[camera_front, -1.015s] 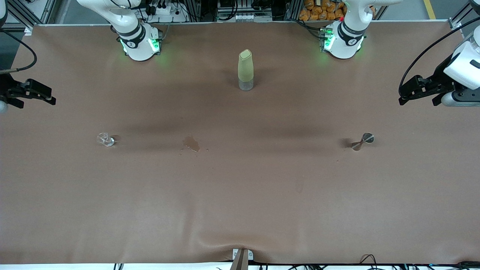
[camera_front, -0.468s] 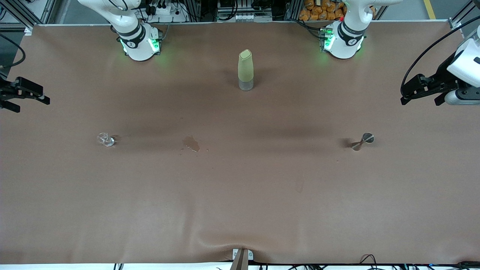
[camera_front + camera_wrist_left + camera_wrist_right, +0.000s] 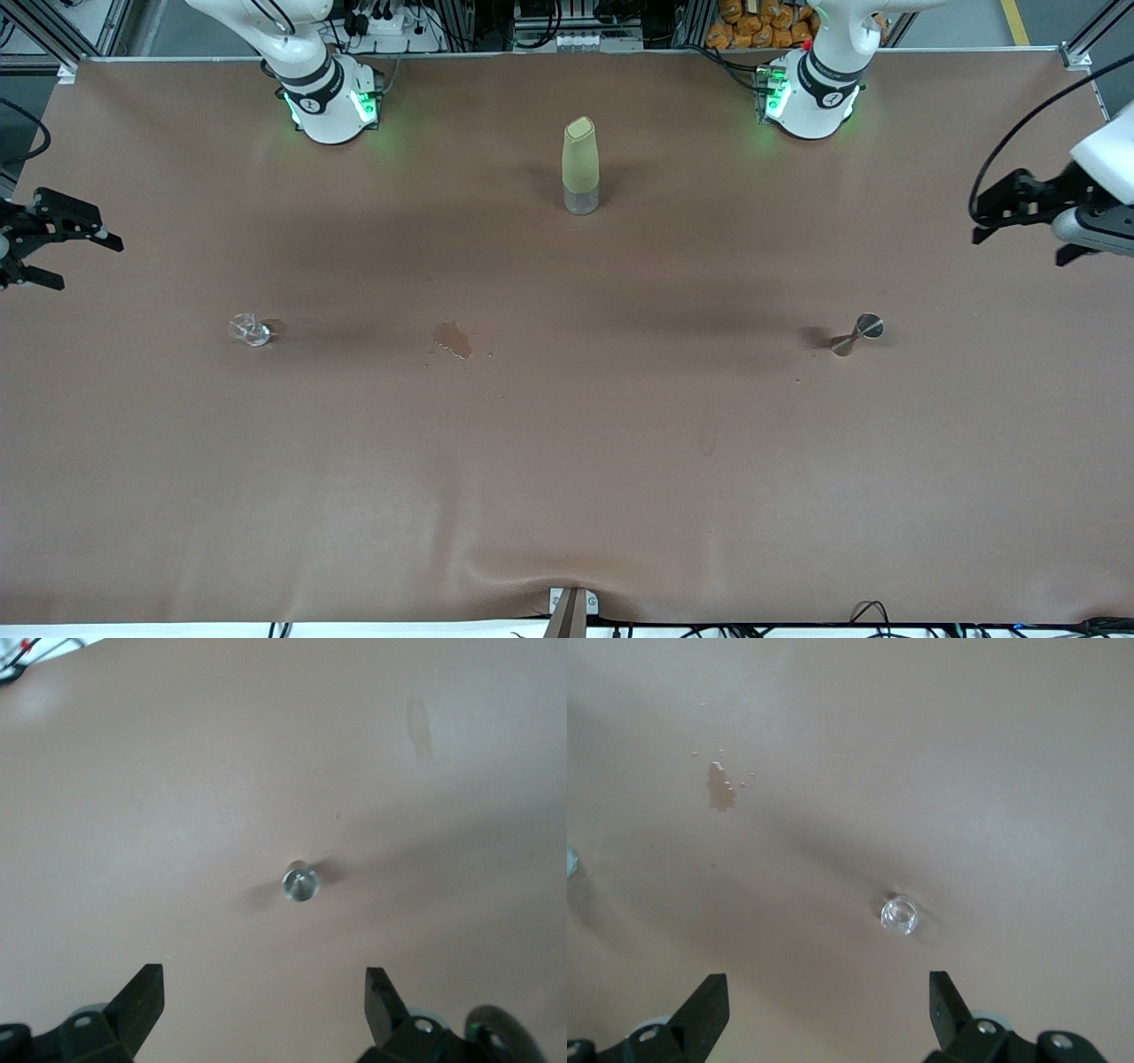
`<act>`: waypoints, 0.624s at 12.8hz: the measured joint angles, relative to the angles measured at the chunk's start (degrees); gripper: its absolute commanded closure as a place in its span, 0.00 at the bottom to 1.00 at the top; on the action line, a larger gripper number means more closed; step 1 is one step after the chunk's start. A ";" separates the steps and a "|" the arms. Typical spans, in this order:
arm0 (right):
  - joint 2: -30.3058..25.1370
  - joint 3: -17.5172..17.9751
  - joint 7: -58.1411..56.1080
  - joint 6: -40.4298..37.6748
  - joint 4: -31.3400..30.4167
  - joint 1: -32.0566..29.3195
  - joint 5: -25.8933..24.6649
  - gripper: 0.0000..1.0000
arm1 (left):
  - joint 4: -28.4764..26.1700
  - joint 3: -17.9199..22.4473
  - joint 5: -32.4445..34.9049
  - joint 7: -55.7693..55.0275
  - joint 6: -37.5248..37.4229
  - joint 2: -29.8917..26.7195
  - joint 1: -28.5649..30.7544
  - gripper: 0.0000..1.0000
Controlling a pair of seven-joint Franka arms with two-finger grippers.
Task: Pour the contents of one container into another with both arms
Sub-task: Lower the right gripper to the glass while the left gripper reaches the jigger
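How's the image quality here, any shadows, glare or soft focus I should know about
Front view: sharp, with soft dark shadow bands across the table and green glow at both arm bases. Left wrist view: soft, the jigger slightly hazy. Right wrist view: the clear cup glints faintly.

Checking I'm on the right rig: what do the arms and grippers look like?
Two white jointed arms with black bands and green lights at the bases. The left gripper and right gripper are black, with two blocky fingers each. Black cables loop beside both wrists.
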 measured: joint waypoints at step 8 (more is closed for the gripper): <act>12.68 -0.17 -44.35 -0.44 -2.93 -13.76 21.76 0.00 | -1.27 0.24 -18.57 36.65 -0.20 12.11 14.00 0.00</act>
